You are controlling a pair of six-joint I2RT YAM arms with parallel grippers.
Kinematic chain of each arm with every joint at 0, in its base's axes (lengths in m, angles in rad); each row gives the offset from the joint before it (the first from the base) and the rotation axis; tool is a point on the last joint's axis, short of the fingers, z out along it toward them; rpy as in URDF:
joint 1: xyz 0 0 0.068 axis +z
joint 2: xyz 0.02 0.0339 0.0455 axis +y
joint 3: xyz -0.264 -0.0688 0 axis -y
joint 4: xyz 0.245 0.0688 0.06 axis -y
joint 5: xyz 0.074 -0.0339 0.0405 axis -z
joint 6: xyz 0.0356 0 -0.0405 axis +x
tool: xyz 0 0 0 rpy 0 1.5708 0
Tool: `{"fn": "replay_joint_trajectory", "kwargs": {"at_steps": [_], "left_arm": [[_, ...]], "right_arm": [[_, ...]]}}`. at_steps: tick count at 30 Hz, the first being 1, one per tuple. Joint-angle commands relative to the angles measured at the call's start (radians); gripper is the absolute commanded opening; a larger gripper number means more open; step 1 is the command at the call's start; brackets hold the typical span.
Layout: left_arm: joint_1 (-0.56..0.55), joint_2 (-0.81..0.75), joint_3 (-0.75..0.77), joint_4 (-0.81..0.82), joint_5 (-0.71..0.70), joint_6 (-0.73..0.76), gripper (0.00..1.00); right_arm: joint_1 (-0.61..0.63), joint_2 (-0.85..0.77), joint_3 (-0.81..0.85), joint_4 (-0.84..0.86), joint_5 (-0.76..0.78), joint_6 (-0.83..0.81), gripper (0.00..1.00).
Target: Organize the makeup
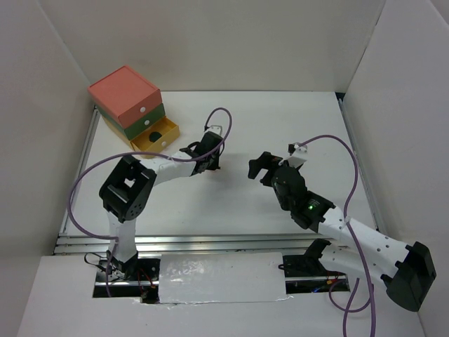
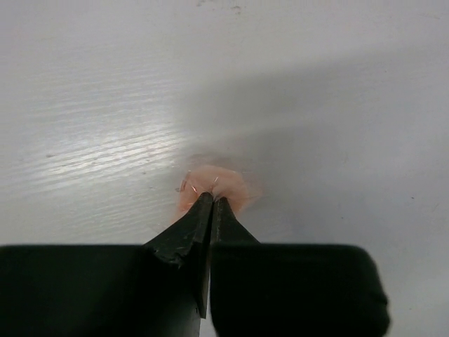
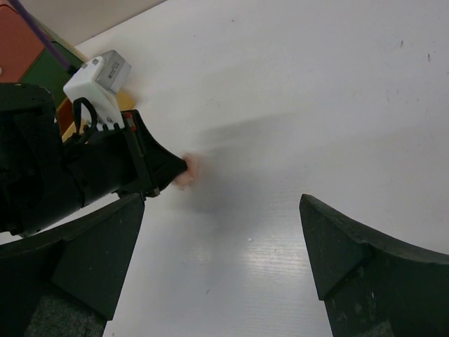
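My left gripper (image 2: 212, 198) is shut, its fingertips pinching the near edge of a peach round disc (image 2: 231, 184) just above the white table. In the top view the left gripper (image 1: 209, 164) is at the table's middle, right of the drawer chest, and the disc is hidden under it. The right wrist view shows the left gripper's tip (image 3: 179, 167) with the peach disc (image 3: 189, 173) at it. My right gripper (image 1: 255, 168) is open and empty, facing the left gripper from the right (image 3: 222, 203). The palettes and tubes are out of view; a dark round disc lies in the open yellow drawer.
The red-green-yellow drawer chest (image 1: 126, 95) stands at the back left, its yellow bottom drawer (image 1: 158, 135) pulled open toward the left gripper. White walls enclose the table (image 1: 295, 126) on three sides. Purple cables loop off both arms.
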Motion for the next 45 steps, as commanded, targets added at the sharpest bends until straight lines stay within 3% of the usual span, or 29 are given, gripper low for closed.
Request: {"fn": "replay_joint_trajectory", "kwargs": {"at_steps": [1,7,11,14,18,21,27,29,32,34,38,40,42,43,44,45], "left_arm": [[0.005,-0.09,0.037,-0.039,-0.115,0.057,0.08],[0.091,-0.173,0.133,-0.132,-0.287,0.123,0.07],[0.161,-0.186,0.117,-0.03,-0.48,0.246,0.07],[0.232,-0.146,0.137,0.025,-0.537,0.336,0.06],[0.275,-0.094,0.128,0.154,-0.519,0.467,0.07],[0.292,-0.063,0.084,0.286,-0.517,0.612,0.13],[0.332,-0.006,0.085,0.342,-0.479,0.66,0.21],[0.335,0.008,0.082,0.348,-0.481,0.671,0.26],[0.335,0.011,0.065,0.378,-0.496,0.683,0.47],[0.338,0.038,0.086,0.362,-0.528,0.679,0.71],[0.333,0.022,0.114,0.306,-0.531,0.631,0.8],[0.304,-0.039,0.105,0.271,-0.489,0.596,0.77],[0.261,-0.087,0.067,0.268,-0.467,0.57,0.68],[0.249,-0.122,0.053,0.244,-0.435,0.536,0.61],[0.234,-0.136,0.033,0.225,-0.41,0.518,0.44],[0.229,-0.145,0.021,0.204,-0.386,0.51,0.35]], "right_arm": [[-0.002,-0.002,0.019,0.048,0.025,0.005,1.0],[-0.002,0.003,0.02,0.048,0.025,0.003,1.0],[-0.003,-0.002,0.017,0.051,0.022,0.002,1.0],[-0.002,0.0,0.016,0.055,0.018,0.002,1.0],[0.0,0.0,0.014,0.058,0.01,0.003,1.0],[0.0,0.003,0.017,0.06,0.002,0.003,1.0],[-0.002,0.006,0.016,0.063,-0.01,0.003,1.0],[-0.002,0.008,0.014,0.065,-0.008,0.003,1.0],[-0.002,0.014,0.019,0.063,-0.008,0.003,1.0],[-0.003,0.014,0.017,0.062,-0.008,0.003,1.0],[-0.002,0.003,0.013,0.066,-0.007,0.002,1.0],[-0.002,0.003,0.014,0.065,-0.008,0.002,1.0],[-0.002,0.006,0.017,0.063,-0.008,0.0,1.0],[-0.002,0.006,0.017,0.062,-0.007,0.002,1.0],[-0.002,0.005,0.017,0.06,-0.005,0.002,1.0],[-0.002,0.003,0.016,0.06,-0.007,0.002,1.0]]}}
